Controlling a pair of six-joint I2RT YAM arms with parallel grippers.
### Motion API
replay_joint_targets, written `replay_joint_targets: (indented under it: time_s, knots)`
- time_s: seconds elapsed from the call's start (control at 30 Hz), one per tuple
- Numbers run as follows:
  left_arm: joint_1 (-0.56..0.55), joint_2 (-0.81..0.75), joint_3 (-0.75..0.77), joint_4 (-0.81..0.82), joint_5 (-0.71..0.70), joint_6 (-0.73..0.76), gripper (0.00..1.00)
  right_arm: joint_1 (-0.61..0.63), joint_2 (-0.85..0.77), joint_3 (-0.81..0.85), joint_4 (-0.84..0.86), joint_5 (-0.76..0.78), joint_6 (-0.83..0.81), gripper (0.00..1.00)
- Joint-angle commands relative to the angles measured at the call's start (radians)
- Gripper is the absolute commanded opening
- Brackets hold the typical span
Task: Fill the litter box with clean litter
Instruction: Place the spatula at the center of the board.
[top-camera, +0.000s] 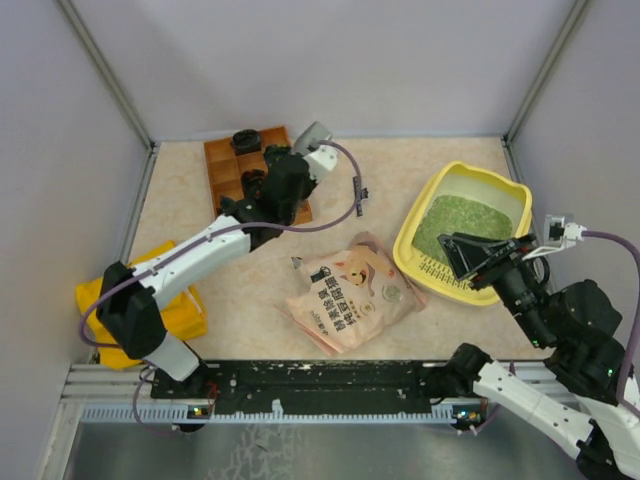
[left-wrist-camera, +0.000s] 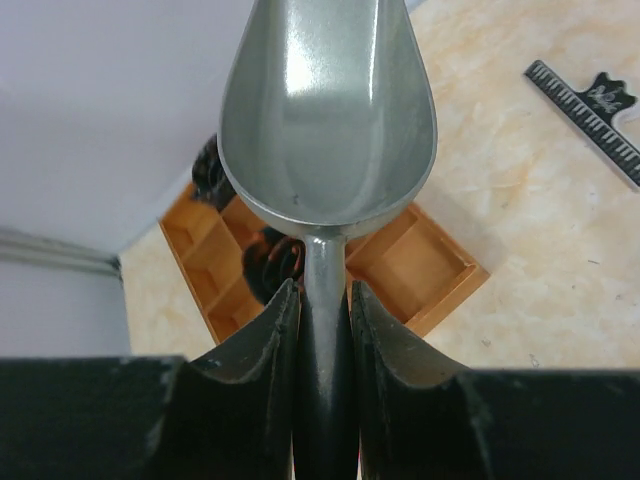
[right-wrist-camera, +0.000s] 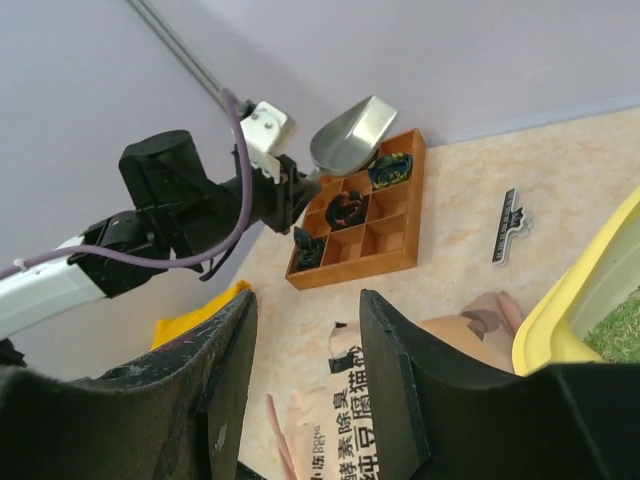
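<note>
Left wrist: left gripper (left-wrist-camera: 322, 298) clamps scoop (left-wrist-camera: 330, 110); right gripper (right-wrist-camera: 305, 320) half-open, empty (pouch (top-camera: 350, 298) print Chinese)

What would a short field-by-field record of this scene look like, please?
litter box: yellow, at the right of the table, partly filled with green clean litter
left gripper: shut on the handle of the grey scoop, above the wooden tray
scoop bowl: empty
right gripper: open, holding nothing, by the litter box's near rim
pouch: pink, lying flat between wooden tray and litter box
yellow bag: near left corner
</note>
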Motion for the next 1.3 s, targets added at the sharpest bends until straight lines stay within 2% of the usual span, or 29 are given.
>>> replay_joint_targets:
  time_s: [0.0,0.1,0.17,0.23,0.4,0.53,0.63,0.8,0.93,1.17,1.27]
  knots:
    - [0.078,-0.123,-0.14,0.084,-0.048,-0.258,0.0,-0.006,-0.004,-0.019,0.027,-0.024,0.017,0.46]
    - [0.174,-0.163,-0.173,0.025,-0.097,-0.452,0.0,-0.005,-0.003,-0.035,0.025,-0.027,0.024,0.46]
    - [0.257,-0.178,-0.17,-0.051,-0.047,-0.558,0.01,-0.005,-0.005,-0.046,0.023,-0.03,0.027,0.46]
    - [0.332,-0.19,-0.177,-0.083,0.011,-0.603,0.0,-0.005,-0.005,-0.056,0.018,-0.032,0.031,0.46]
    - [0.479,-0.197,-0.181,-0.121,0.015,-0.682,0.01,-0.006,-0.002,-0.07,0.009,-0.046,0.035,0.46]
    - [0.611,-0.172,-0.174,-0.158,0.12,-0.784,0.0,-0.005,0.004,-0.071,0.002,-0.05,0.036,0.46]
    - [0.675,-0.14,-0.178,-0.157,0.115,-0.81,0.01,-0.005,0.01,-0.071,0.001,-0.054,0.036,0.46]
    - [0.743,-0.056,-0.161,-0.164,0.124,-0.829,0.01,-0.006,0.023,-0.073,-0.014,-0.06,0.039,0.46]
    - [0.754,-0.019,-0.207,-0.158,0.098,-0.885,0.01,-0.005,0.04,-0.079,-0.04,-0.058,0.044,0.46]
    - [0.798,0.078,-0.231,-0.067,0.148,-0.883,0.0,-0.005,0.064,-0.104,-0.039,-0.074,0.057,0.46]
    - [0.81,0.118,-0.215,-0.052,0.169,-0.86,0.04,-0.006,0.077,-0.109,-0.04,-0.074,0.055,0.46]
